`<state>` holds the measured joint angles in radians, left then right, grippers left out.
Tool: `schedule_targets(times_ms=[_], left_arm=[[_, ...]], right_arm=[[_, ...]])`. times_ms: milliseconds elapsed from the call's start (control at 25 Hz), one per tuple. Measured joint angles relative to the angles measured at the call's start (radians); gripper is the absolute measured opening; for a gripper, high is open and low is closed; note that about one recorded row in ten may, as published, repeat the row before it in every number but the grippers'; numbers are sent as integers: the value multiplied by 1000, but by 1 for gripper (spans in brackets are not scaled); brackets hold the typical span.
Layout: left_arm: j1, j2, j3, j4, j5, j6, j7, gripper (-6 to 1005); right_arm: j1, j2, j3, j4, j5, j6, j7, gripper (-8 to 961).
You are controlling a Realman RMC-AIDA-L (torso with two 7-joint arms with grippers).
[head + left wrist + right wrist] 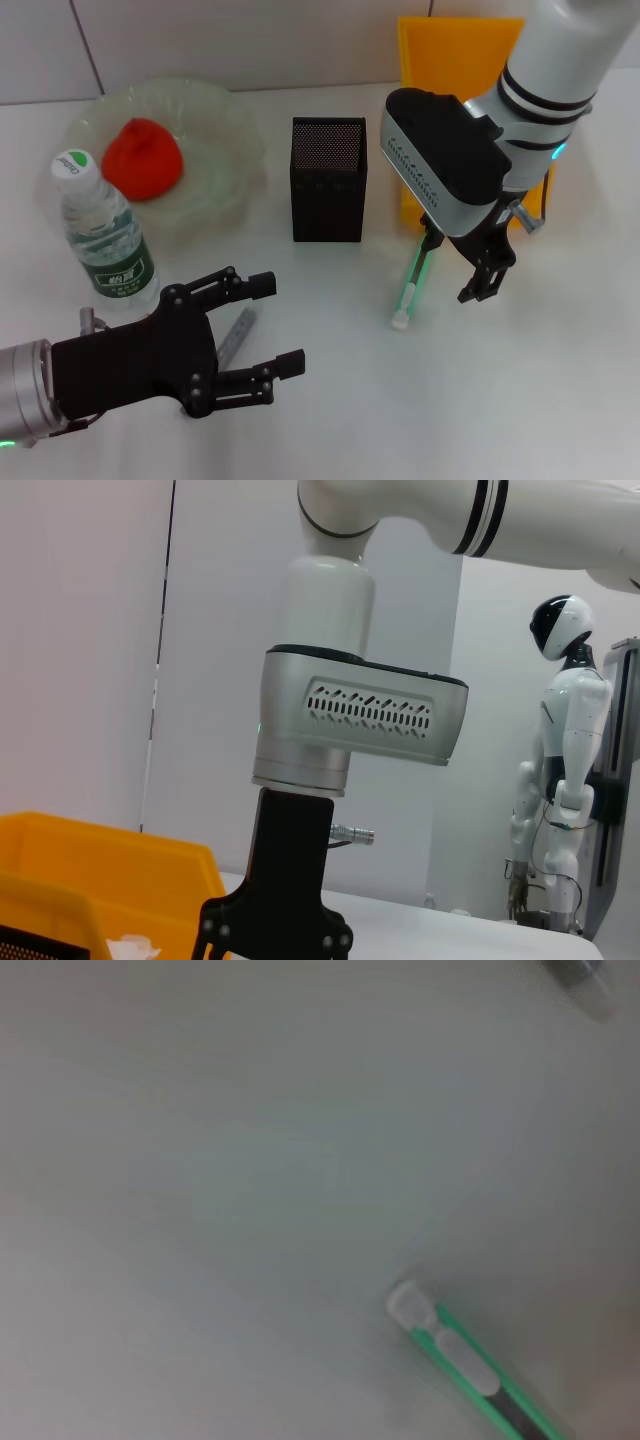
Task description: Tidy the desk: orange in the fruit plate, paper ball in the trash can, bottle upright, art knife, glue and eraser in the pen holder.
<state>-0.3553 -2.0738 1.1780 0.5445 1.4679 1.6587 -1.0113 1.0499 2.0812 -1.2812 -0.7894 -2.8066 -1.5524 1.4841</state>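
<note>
The art knife [412,283] lies on the white tabletop [560,400], just right of the black mesh pen holder [328,180]. The right gripper [470,262] hangs over its upper end, jaws parted and not touching it. The left gripper [265,340] hovers near the front edge, jaws spread wide and empty.

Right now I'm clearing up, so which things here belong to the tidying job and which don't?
Job: orange, fruit plate, bottle, pen holder, art knife by right claw, yellow trash can, grey stick by left claw.
Not: white humanoid in the background.
</note>
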Motion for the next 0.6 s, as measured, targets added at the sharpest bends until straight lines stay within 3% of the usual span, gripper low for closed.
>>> schedule_targets(times_ms=[600], left_arm=[[1, -2, 0, 0, 0, 0, 1, 849]], right_arm=[[49, 6, -5, 93, 64, 71, -31, 752]])
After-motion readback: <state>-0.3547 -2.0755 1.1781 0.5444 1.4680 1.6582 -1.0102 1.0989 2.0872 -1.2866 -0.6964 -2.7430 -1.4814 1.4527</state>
